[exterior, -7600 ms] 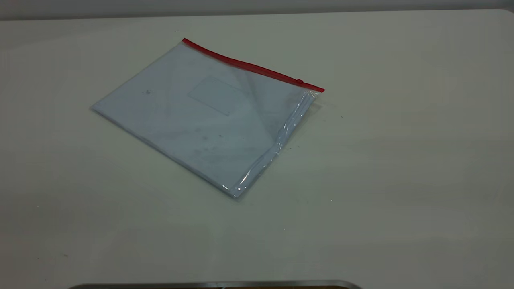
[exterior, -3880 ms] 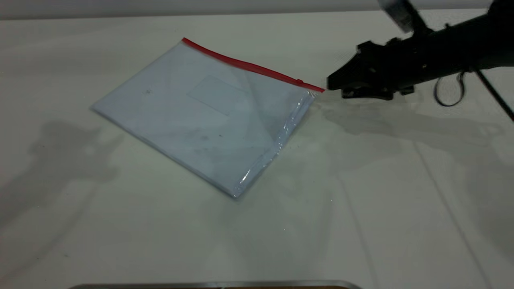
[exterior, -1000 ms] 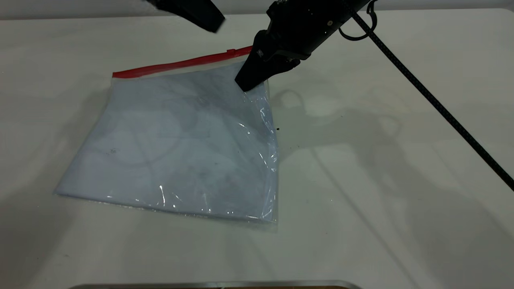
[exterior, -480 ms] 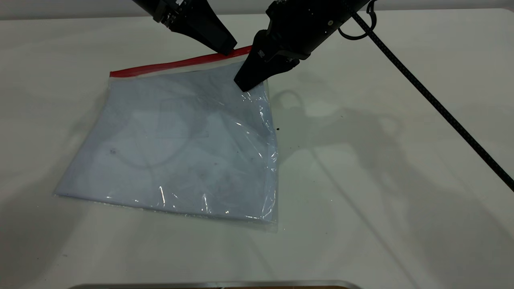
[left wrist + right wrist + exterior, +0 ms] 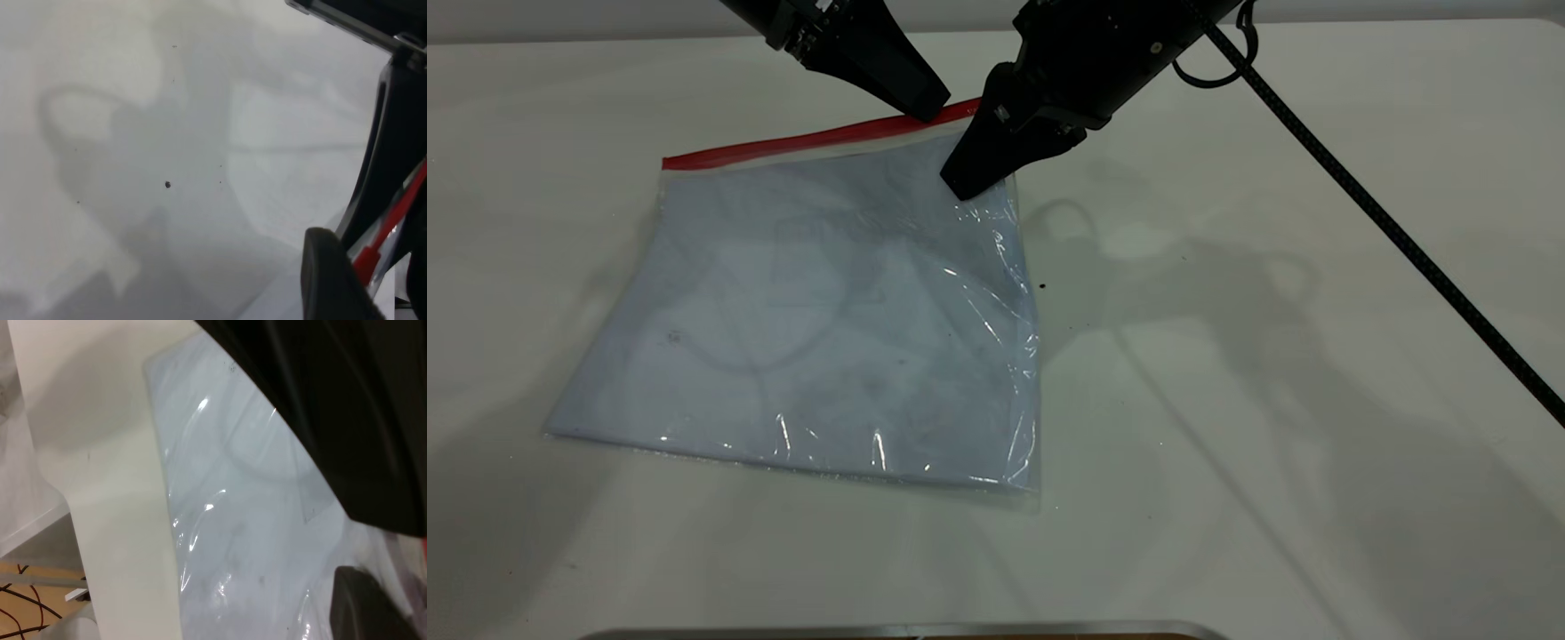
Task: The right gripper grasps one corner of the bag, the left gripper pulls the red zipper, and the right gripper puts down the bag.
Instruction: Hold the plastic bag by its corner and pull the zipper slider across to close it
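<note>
The right pincer [image 5: 967, 184] is clamped on the corner [image 5: 996, 169] of the bag [image 5: 809, 311], holding that end raised while the rest lies on the white surface [image 5: 1272, 356]. Just beside it, the left pincer [image 5: 927, 111] has its tips at the red zipper [image 5: 809, 142]; whether they grip cannot be told.

I see a clear bag [image 5: 800, 311] with pale blue-white inside — bright red zipper [image 5: 800, 142] strip — both grippers black, table [image 5: 1316, 267] off-white.
</note>
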You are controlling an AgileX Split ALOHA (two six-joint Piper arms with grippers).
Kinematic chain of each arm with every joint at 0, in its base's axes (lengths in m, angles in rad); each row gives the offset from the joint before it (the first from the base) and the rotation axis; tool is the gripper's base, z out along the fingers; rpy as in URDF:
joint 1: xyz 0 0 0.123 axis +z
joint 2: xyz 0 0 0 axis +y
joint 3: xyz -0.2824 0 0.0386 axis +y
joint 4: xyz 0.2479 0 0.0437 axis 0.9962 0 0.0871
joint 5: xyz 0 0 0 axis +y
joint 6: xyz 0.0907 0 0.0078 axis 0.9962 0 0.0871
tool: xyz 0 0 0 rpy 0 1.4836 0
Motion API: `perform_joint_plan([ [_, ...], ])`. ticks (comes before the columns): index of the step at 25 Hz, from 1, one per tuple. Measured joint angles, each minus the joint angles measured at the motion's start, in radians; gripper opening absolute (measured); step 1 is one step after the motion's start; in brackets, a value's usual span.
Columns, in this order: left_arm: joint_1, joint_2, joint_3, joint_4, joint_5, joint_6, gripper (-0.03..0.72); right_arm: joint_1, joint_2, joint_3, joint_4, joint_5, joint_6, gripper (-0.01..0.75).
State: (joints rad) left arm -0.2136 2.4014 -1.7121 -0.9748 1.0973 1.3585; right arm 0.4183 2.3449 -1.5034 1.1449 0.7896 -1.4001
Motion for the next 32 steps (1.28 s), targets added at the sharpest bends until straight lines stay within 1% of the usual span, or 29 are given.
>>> perform_joint_plan([
  [6,0.000,0.003,-0.021,-0.001,-0.001,0.000,0.346,0.000,0.000,-0.006,0.000,0.011,0.000,0.033],
  [14,0.000,0.014,-0.054,0.000,0.036,-0.005,0.424,0.000,0.000,-0.006,0.000,0.013,-0.015,0.033],
  [18,0.000,0.031,-0.055,0.000,0.064,-0.004,0.428,0.000,0.000,-0.006,0.000,0.013,-0.017,0.033],
  [24,0.000,0.034,-0.055,0.000,0.066,-0.004,0.428,0.000,0.000,-0.006,0.000,0.013,-0.018,0.033],
  [28,0.000,0.034,-0.059,0.003,0.068,-0.003,0.393,0.000,0.000,-0.006,0.000,0.013,-0.018,0.033],
  [32,0.000,0.034,-0.059,0.038,0.068,-0.012,0.303,0.000,0.000,-0.006,0.000,0.014,-0.018,0.033],
])
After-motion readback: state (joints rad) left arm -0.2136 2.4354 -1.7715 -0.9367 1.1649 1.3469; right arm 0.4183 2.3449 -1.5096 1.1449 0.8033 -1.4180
